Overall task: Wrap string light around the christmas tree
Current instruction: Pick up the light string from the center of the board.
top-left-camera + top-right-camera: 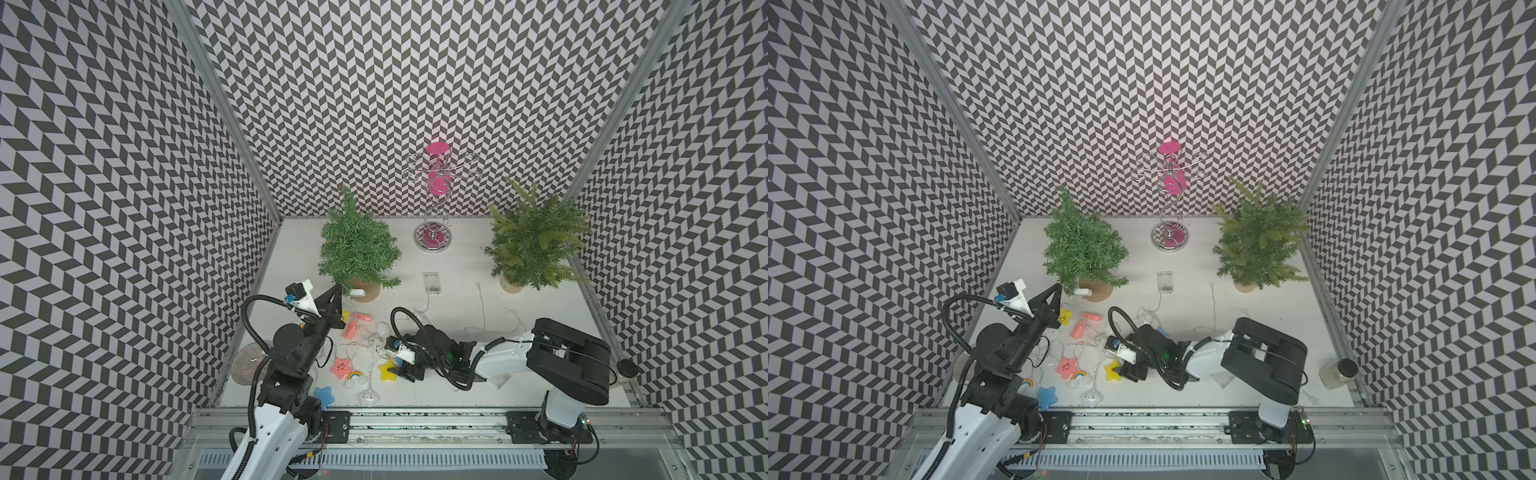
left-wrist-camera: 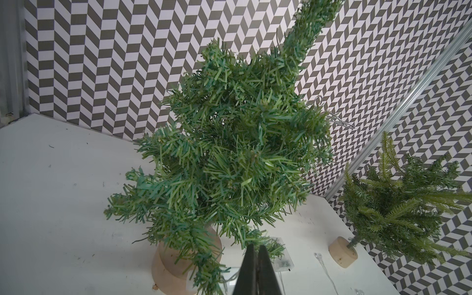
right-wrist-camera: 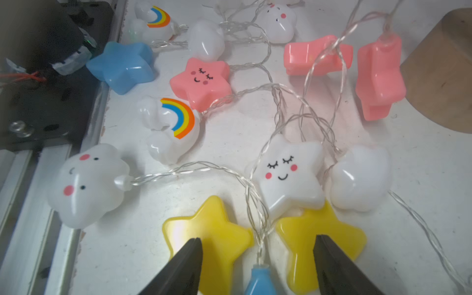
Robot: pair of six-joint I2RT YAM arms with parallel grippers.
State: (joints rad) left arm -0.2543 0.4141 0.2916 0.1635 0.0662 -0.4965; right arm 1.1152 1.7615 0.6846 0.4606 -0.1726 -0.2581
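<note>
Hovering low over the table, the right gripper has its jaws spread wide and holds nothing. A blue light lies between them and a yellow star sits under each fingertip. The string light lies loose and tangled just ahead of those jaws, with none of it on a tree yet. It looks light. The plastic shapes are hard and smooth and likely to slip, while the thin twisted wire is limp and will snag. I judge the better hold is the wire right beside a bulb, or the narrow blue light already framed. The left gripper is closed, with nothing I can make out in it, and its tip sits at the lowest branches of the tinsel christmas tree, right by the wooden base. Beyond the right gripper, the clear battery box trails more wire, which may drag. Farther off are a second, fern-like tree and a chrome stand. The crossed strands are the main obstacle.
</note>
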